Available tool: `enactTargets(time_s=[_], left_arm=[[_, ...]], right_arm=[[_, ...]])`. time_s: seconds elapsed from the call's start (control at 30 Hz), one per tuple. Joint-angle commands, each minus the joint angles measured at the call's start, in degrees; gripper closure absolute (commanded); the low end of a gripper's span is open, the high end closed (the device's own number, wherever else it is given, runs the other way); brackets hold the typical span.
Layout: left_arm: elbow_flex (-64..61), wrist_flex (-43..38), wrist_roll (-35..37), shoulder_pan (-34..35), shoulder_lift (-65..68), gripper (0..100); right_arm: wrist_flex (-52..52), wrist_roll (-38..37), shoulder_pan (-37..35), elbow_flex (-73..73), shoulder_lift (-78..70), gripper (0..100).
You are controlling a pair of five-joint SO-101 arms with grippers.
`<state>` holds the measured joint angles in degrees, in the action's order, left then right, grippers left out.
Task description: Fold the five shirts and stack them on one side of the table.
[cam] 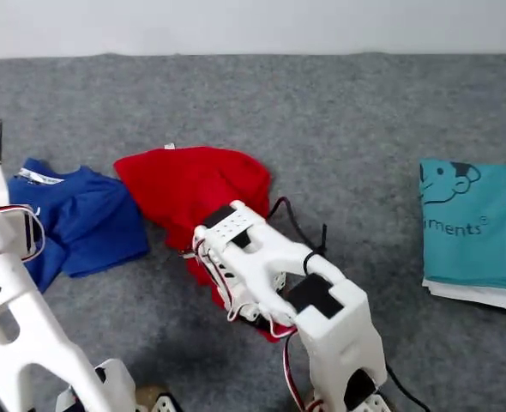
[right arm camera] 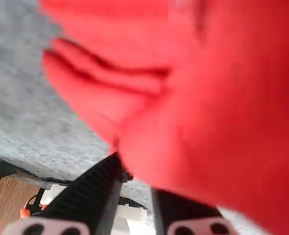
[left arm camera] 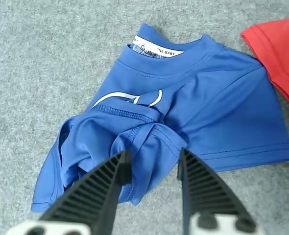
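My left hand (left arm camera: 152,166) hangs open over the crumpled blue shirt (left arm camera: 218,107). My right hand (right arm camera: 134,178) grips the red shirt (right arm camera: 208,98), which drapes over it.

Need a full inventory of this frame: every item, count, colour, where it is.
blue shirt: 1, blue, crumpled at the table's left, under the left gripper
red shirt: 1, red, bunched mid-table, one edge pulled towards the right arm
teal shirt: 1, teal with dark print, folded at the right edge, on top of the white shirt
white shirt: 1, white, folded under the teal shirt
table: 1, grey fabric-like surface
cable: 1, black, beside the red shirt
left arm: 1, white, near left corner
right arm: 1, white, near centre
left gripper: 1, black, open above the blue shirt
right gripper: 1, black, shut on the red shirt
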<state>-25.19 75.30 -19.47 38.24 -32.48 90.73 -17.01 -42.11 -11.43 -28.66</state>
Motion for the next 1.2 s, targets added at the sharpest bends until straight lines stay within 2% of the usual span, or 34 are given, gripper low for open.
enactTargets(time_s=[0.0,0.2,0.37,0.5,0.63,0.8,1.17], left_arm=[[0.2,-1.0,-0.2,0.4,-0.3,84],[0.2,-1.0,-0.2,0.4,-0.3,84],[-0.1,-1.1,-0.2,0.4,-0.3,84],[-1.4,-1.1,-0.3,0.4,-0.3,84],[-2.6,-1.2,-0.2,0.4,-0.3,84],[-2.8,-1.3,-0.1,0.3,-0.4,84],[-2.6,-1.3,-0.3,0.4,-0.4,84]], right_arm=[[0.0,-1.7,0.2,-0.4,0.6,98.8],[1.8,-4.5,0.7,0.2,7.5,98.8],[3.5,-7.2,7.2,3.2,13.6,98.8],[9.0,-8.3,8.3,5.5,15.5,98.2],[11.4,-7.6,6.3,5.2,15.4,88.8],[7.7,-4.2,2.6,5.1,14.5,79.9],[5.8,0.6,-2.9,5.5,-3.7,78.8]])
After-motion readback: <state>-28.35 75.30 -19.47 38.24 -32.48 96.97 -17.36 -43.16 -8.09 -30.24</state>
